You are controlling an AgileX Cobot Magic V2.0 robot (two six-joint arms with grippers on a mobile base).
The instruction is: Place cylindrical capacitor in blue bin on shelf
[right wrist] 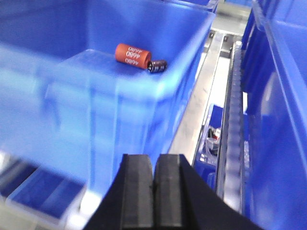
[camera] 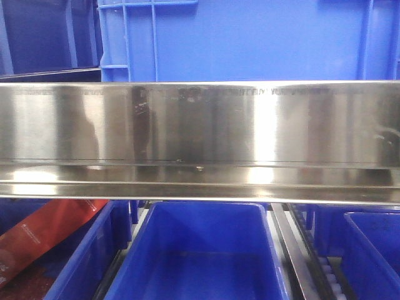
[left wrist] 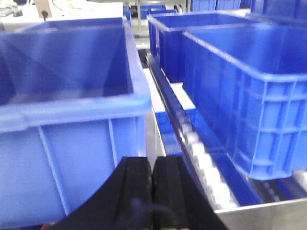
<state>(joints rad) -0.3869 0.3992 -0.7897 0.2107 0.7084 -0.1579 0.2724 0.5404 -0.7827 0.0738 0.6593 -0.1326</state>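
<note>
The cylindrical capacitor (right wrist: 157, 66), small and dark, lies on its side inside a blue bin (right wrist: 120, 100) in the right wrist view, touching an orange cylinder (right wrist: 132, 55) marked 4680. My right gripper (right wrist: 154, 157) is shut and empty, below and in front of that bin's near wall. In the left wrist view my left gripper (left wrist: 152, 160) is also shut with nothing in it, in front of the gap between two blue bins. The shelf's steel front rail (camera: 200, 131) fills the middle of the front view. Neither gripper shows there.
A large blue crate (camera: 250, 37) stands above the rail, and blue bins (camera: 206, 207) sit below it; the left one holds a red packet (camera: 44, 234). Big blue bins (left wrist: 72, 96) (left wrist: 249, 96) flank a white roller track (left wrist: 201, 158). A roller rail (right wrist: 233, 120) runs right of the capacitor's bin.
</note>
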